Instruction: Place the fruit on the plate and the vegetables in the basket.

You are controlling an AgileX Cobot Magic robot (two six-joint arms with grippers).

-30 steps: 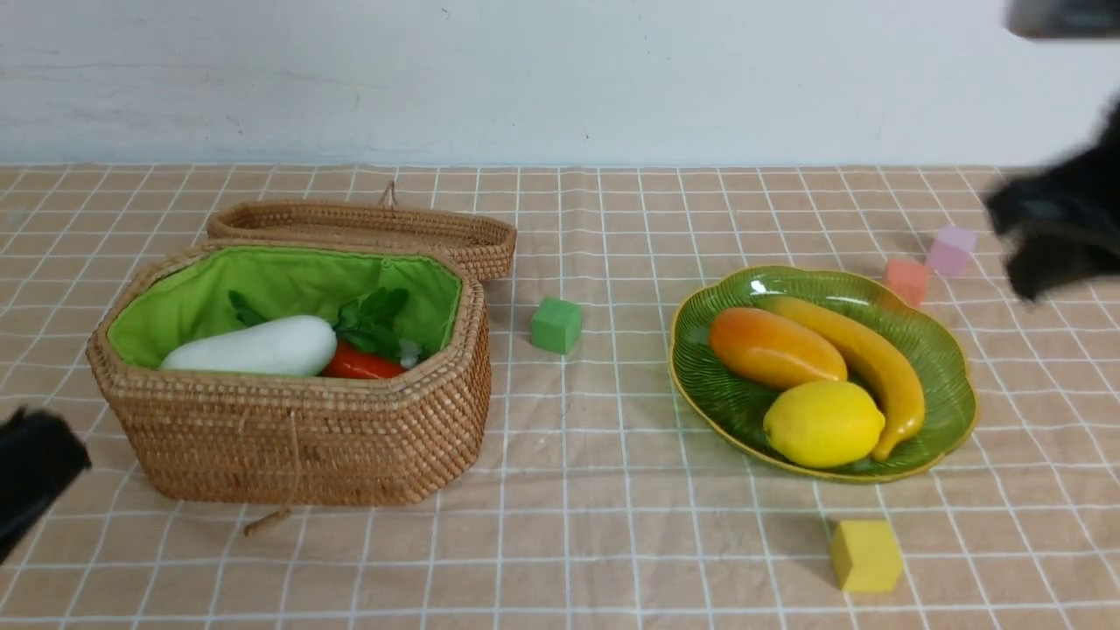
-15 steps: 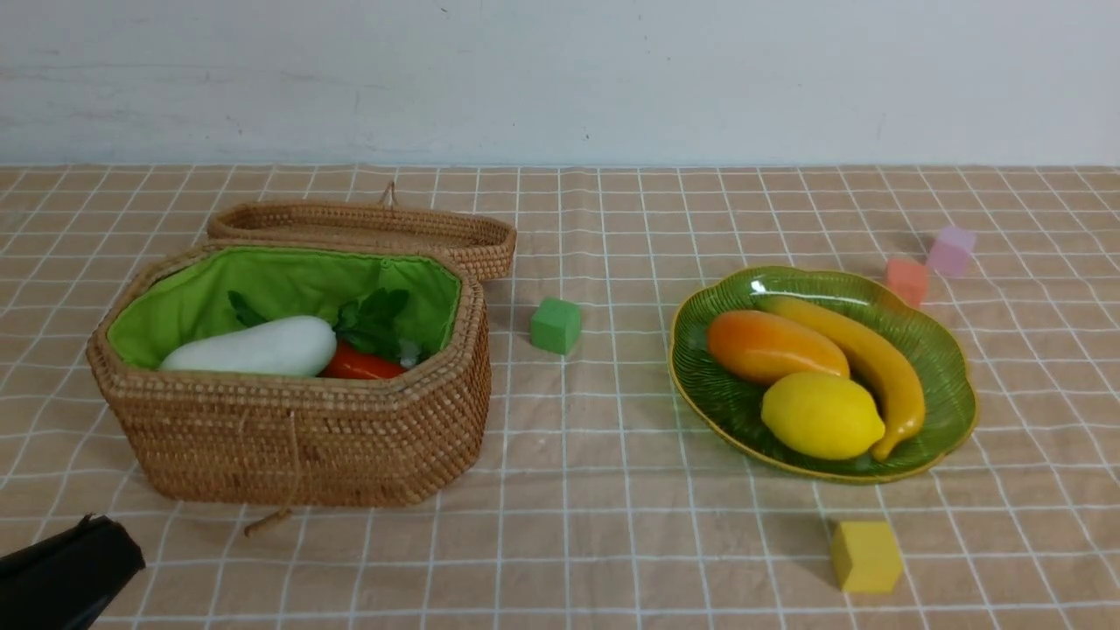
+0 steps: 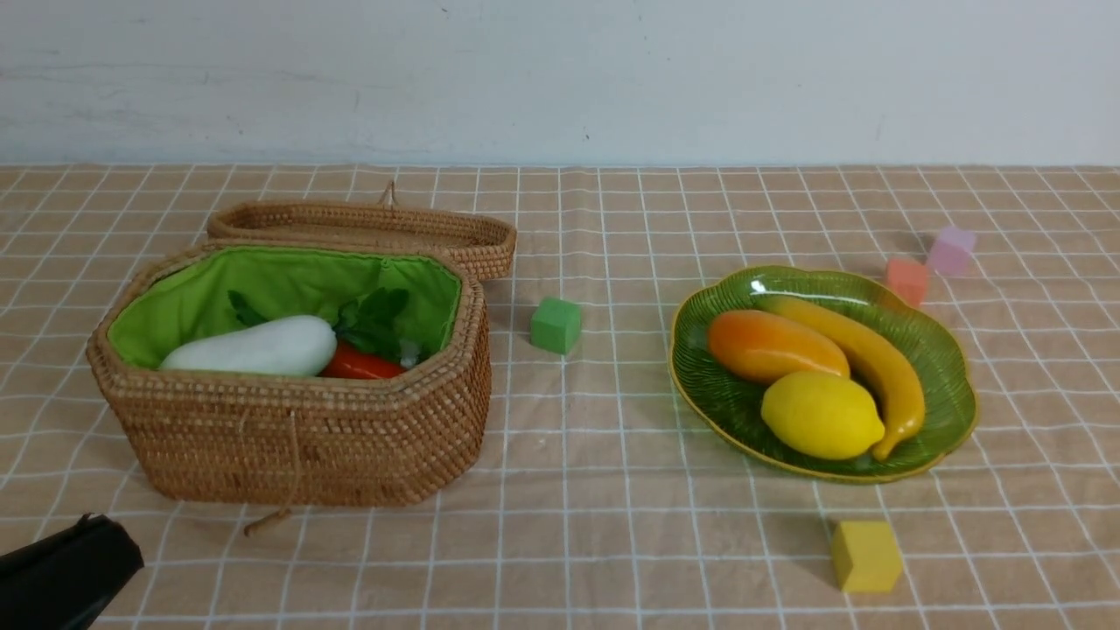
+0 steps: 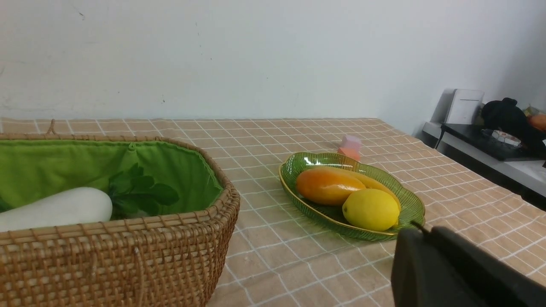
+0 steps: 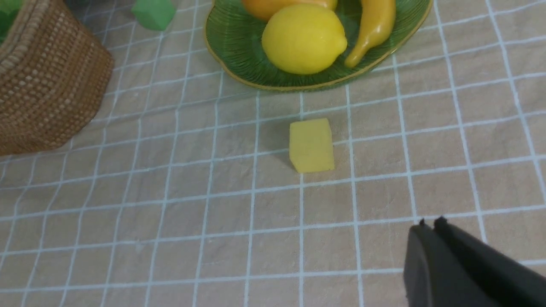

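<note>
The green plate point(image 3: 949, 385) on the right holds the fruit: a lemon point(image 3: 821, 416), a banana point(image 3: 866, 354) and a mango point(image 3: 770, 346). On the left, the open wicker basket point(image 3: 297, 437) holds a white radish point(image 3: 254, 347), a red vegetable point(image 3: 359, 365) and green leaves; other vegetables are hidden. My left gripper point(image 3: 96, 529) sits shut and empty at the lower left corner, near the basket's front. The right gripper point(image 5: 428, 226) is out of the front view; its wrist view shows it shut, empty, hovering over the cloth on the near side of the yellow cube point(image 5: 311, 145).
Foam cubes lie on the checked cloth: green point(image 3: 556, 325) between basket and plate, yellow point(image 3: 864, 555) in front of the plate, orange point(image 3: 906, 280) and pink point(image 3: 950, 250) behind it. The basket's lid point(image 3: 367, 229) lies open at the back. A white wall closes the far side.
The right arm has left the front view from the upper right. My left gripper dropped to the lower left corner. The lemon shifted slightly on the plate.
</note>
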